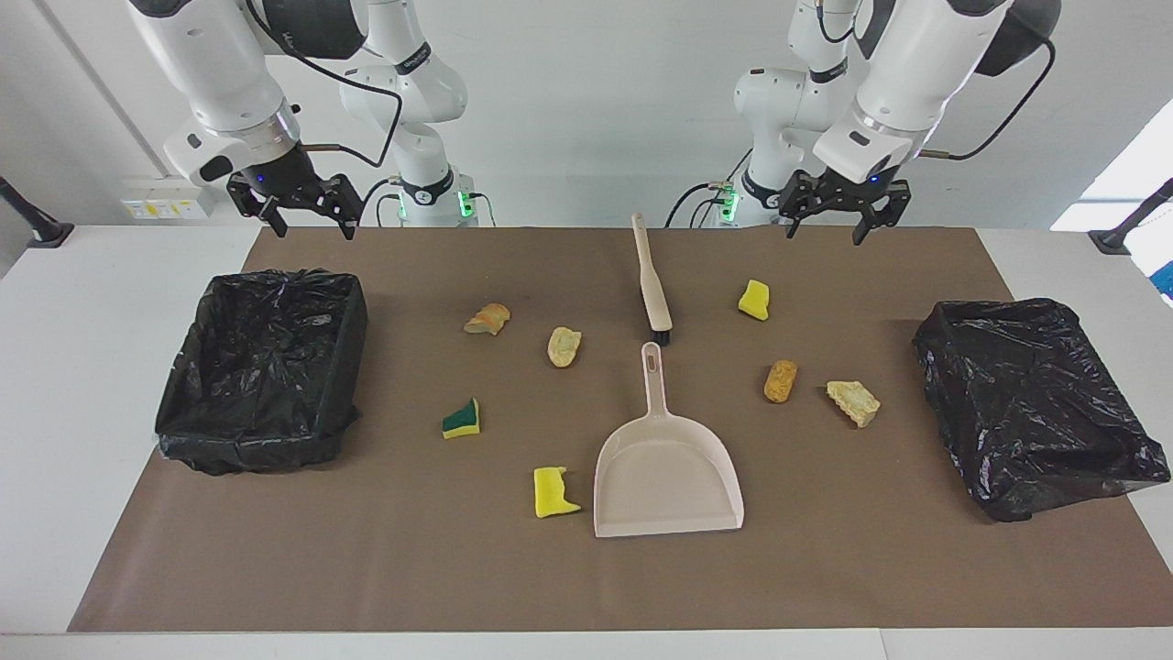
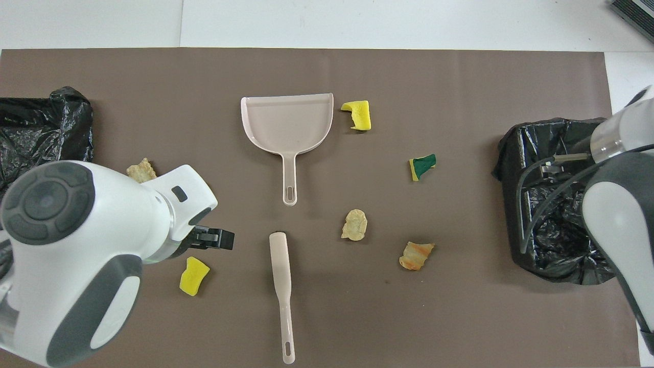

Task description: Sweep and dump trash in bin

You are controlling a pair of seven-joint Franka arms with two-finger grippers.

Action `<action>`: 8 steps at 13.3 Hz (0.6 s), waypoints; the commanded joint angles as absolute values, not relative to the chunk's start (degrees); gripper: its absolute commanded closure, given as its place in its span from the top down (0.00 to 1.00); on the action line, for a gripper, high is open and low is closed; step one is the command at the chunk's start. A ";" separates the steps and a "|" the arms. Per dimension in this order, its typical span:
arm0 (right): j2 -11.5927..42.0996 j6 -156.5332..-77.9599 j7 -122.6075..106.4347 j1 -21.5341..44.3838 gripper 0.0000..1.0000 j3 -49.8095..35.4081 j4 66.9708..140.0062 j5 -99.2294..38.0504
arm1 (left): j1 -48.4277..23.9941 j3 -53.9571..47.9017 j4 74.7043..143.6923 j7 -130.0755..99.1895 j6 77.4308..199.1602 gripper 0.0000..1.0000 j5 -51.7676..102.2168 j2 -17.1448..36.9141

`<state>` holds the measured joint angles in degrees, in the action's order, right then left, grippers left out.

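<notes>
Both arms hang raised over the robots' edge of the worktop (image 1: 1054,257); the left hand (image 1: 834,220) and right hand (image 1: 307,213) gape wide, holding nothing. The trash (image 1: 562,346) lies scattered on the brown mat around the brush (image 1: 652,284) and dustpan (image 1: 664,481), between two black-lined bins (image 1: 261,367).

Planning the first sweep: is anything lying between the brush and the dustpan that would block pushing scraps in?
Nothing visible does. The brush lies with its bristles just short of the dustpan handle, bare mat between them. The scraps sit off to either side. Both the left gripper and the right gripper hang open, holding nothing.
</notes>
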<state>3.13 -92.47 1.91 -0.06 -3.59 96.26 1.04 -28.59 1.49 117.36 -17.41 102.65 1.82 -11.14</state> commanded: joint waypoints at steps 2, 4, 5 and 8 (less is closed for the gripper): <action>12.19 -92.90 0.88 0.17 1.00 -6.59 88.08 -0.79 | -35.04 2.29 128.99 -25.20 110.98 1.00 1.76 -14.85; 13.27 -93.08 1.49 2.98 1.00 -7.03 87.19 -0.70 | -39.87 2.28 133.23 -29.96 115.73 1.00 1.76 -14.42; 13.27 -93.25 2.45 4.21 1.00 -7.03 87.36 -0.79 | -43.38 2.29 134.29 -30.49 116.62 1.00 1.76 -13.89; 13.71 -94.83 6.40 6.23 1.00 -7.03 87.36 -1.14 | -49.38 2.20 138.41 -31.98 119.69 1.00 1.85 -12.57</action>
